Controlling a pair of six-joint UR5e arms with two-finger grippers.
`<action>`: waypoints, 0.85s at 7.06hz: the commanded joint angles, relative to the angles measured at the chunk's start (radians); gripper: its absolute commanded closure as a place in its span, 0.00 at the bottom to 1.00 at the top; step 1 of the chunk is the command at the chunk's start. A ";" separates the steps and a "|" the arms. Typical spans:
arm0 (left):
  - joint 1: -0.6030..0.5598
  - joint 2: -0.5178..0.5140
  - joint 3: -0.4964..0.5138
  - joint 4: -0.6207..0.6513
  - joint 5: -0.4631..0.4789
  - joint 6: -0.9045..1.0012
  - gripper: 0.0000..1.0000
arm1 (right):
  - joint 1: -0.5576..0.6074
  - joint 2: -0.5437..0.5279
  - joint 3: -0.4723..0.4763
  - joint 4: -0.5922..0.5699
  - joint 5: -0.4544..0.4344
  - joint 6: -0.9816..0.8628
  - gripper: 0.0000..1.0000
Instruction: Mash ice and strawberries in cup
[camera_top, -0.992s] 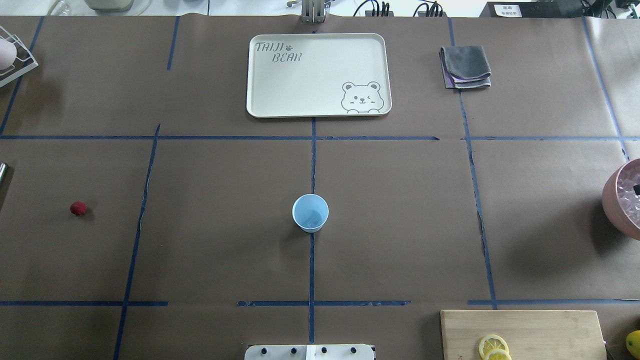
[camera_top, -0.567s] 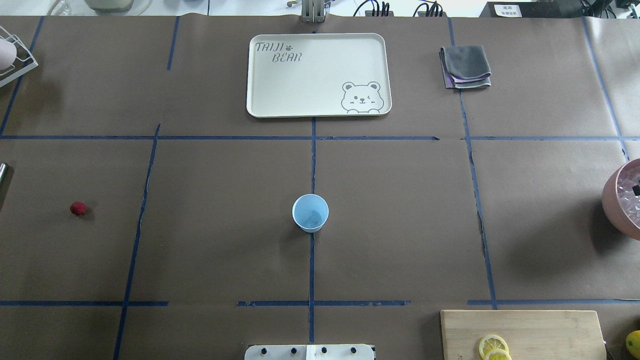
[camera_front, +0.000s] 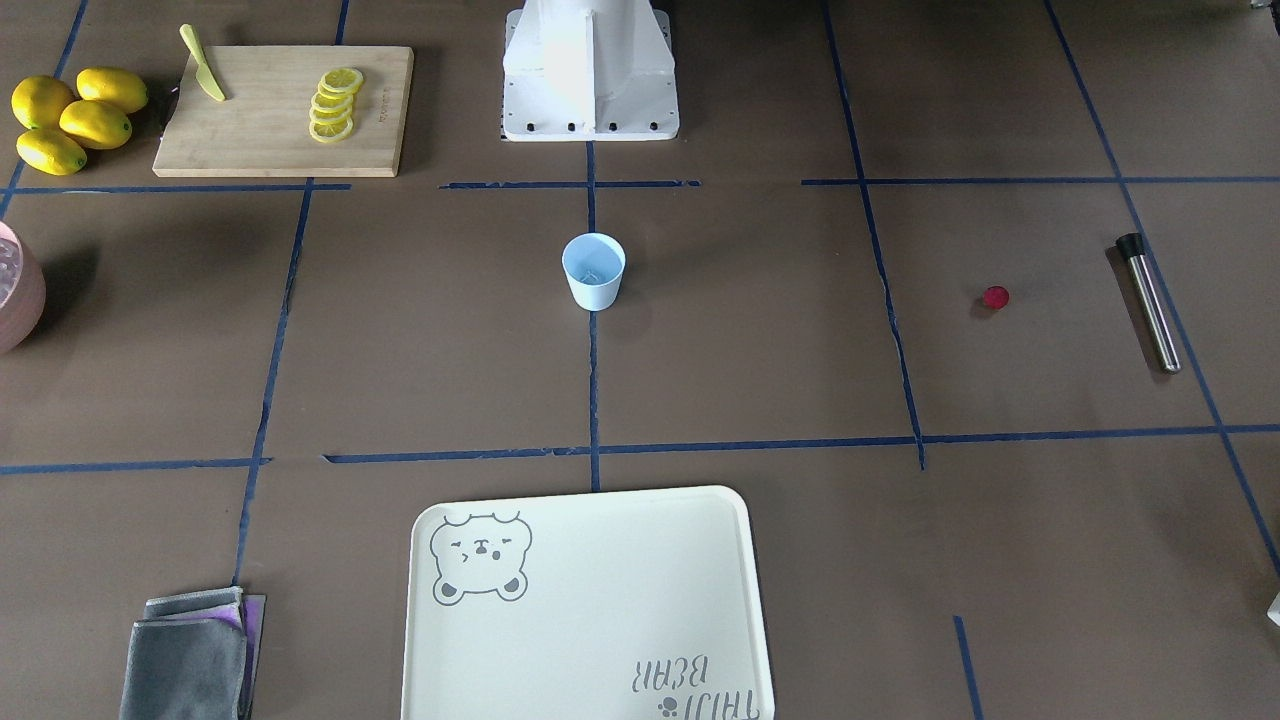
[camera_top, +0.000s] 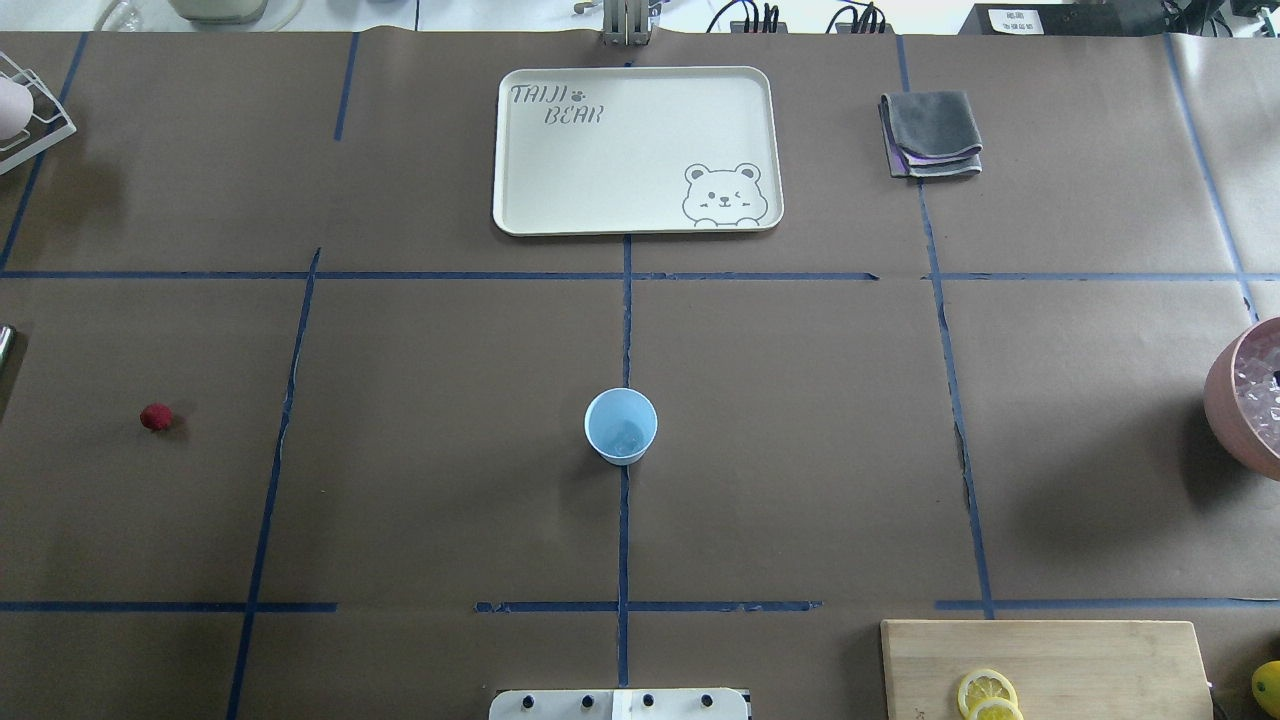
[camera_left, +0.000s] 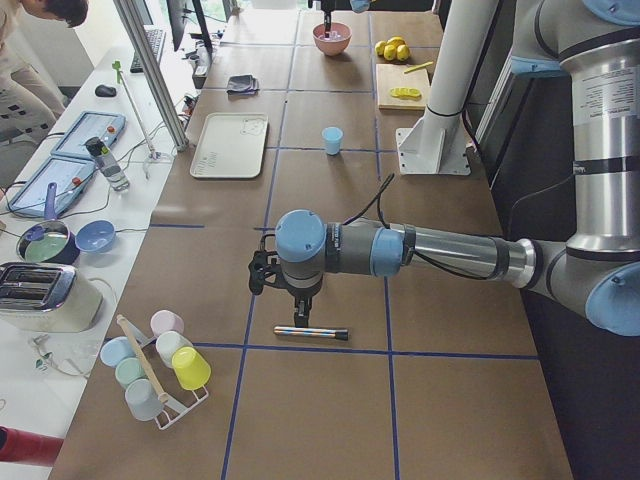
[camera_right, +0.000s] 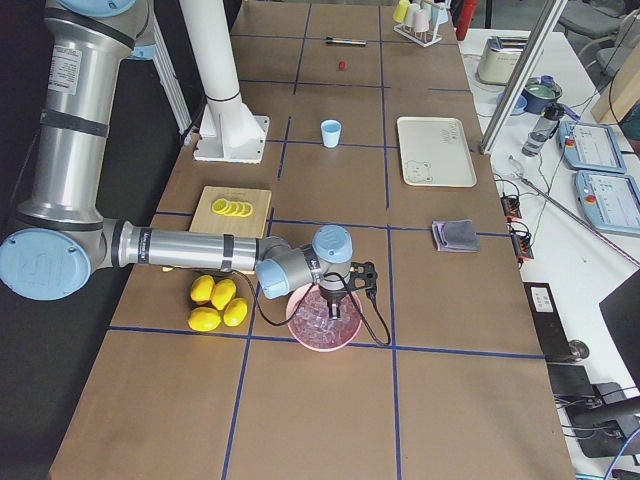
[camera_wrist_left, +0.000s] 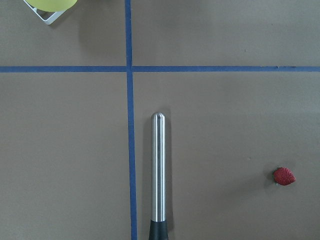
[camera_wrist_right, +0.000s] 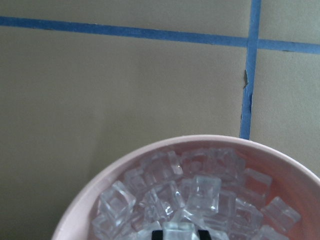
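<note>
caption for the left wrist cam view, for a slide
Left wrist view: a black-tipped steel rod lies beside a blue tape line on brown paper, the strawberry apart to its right.

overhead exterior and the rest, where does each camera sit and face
Overhead exterior: behind the robot, looking forward and down; only its white base shows.
Front-facing: across the table, facing that base.
Exterior left: table's left end; left arm above the steel rod.
Exterior right: right end; right arm over the round pink bowl.
Left wrist: straight down on rod and small red strawberry.
Right wrist: down into the bowl's clear ice cubes.
All exteriors share the pale-blue plastic cup.
</note>
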 joint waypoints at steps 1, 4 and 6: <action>0.000 0.003 0.000 0.000 0.000 0.000 0.00 | 0.004 0.000 0.089 -0.001 0.000 0.002 1.00; 0.002 0.003 0.000 0.000 -0.002 0.000 0.00 | -0.085 0.047 0.262 -0.006 0.020 0.376 1.00; 0.000 0.003 0.002 0.002 -0.002 0.000 0.00 | -0.237 0.179 0.312 -0.006 0.009 0.673 1.00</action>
